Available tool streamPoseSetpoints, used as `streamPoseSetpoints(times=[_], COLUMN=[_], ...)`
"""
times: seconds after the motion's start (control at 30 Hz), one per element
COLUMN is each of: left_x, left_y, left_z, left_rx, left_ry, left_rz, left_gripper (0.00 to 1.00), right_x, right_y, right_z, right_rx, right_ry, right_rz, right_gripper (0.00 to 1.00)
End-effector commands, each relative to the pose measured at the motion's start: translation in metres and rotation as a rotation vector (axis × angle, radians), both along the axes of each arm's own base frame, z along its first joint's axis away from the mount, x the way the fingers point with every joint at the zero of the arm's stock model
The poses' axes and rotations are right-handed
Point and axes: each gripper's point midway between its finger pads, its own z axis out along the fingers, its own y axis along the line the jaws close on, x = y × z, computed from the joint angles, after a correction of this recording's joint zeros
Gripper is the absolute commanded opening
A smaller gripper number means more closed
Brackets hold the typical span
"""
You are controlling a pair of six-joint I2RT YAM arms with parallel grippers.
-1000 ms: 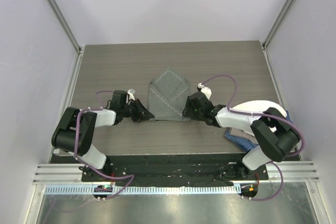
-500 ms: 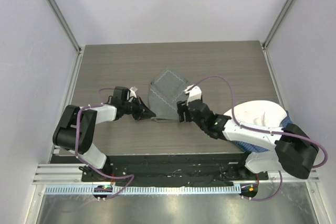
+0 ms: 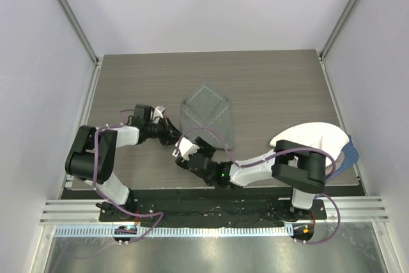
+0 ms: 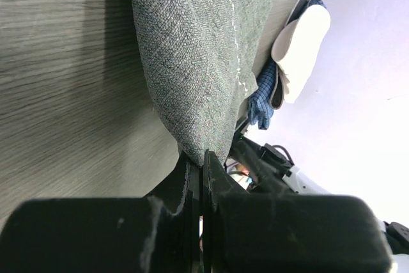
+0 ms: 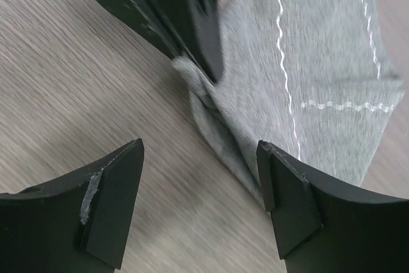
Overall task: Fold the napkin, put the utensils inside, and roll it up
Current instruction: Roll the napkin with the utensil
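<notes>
The left gripper [image 4: 202, 161] is clamped tight on the napkin [image 3: 208, 114], its two fingers pressed together over the cloth's near-left corner. Its wrist view shows the grey-green weave rising from that pinch in a taut fold. The right gripper [image 5: 198, 206] stands wide apart and holds nothing, its fingertips just beside the pinched corner, over bare wood.

From there the napkin spreads toward the middle of the table [image 3: 268, 81], folded, with pale stitched hem lines crossing its top layer. The overhead view shows the right arm reaching far across along the near edge. By the right edge, near the near-right corner, lies a cream-white cloth [image 3: 313, 137] with a blue checked cloth [image 3: 349, 155] poking out beneath it.
</notes>
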Motion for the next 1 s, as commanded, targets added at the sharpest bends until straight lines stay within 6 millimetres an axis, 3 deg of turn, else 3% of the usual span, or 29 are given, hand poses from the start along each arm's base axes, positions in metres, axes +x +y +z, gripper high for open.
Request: streamPoseSetpoints(times=[0.0, 0.03, 0.23, 0.47, 0.77, 0.97], left_x=[-0.002, -0.002, -0.002, 0.0, 0.0, 0.001], left_y=[0.001, 0.001, 0.009, 0.017, 0.027, 0.029], left_z=[0.011, 0.011, 0.012, 0.013, 0.011, 0.011], left_rx=[-0.065, -0.067, -0.08, -0.084, -0.088, -0.089], left_ry=[0.003, 0.006, 0.01, 0.011, 0.021, 0.017], left_rz=[-0.016, -0.016, -0.002, 0.01, 0.022, 0.025], left_gripper=[0.0, 0.0, 0.0, 0.0, 0.0, 0.0], right_x=[0.014, 0.017, 0.029, 0.031, 0.049, 0.047], right_y=[0.027, 0.026, 0.011, -0.018, -0.052, -0.045], right_z=[0.036, 0.025, 0.014, -0.014, -0.024, -0.035], right_rx=[0.064, 0.031, -0.047, -0.14, -0.144, -0.152], right_ry=[-0.135, -0.137, -0.195, -0.202, -0.16, -0.108], right_rz=[-0.037, -0.051, -0.169, -0.234, -0.31, -0.199], right_gripper=[0.79, 0.79, 0.78, 0.73, 0.69, 0.61])
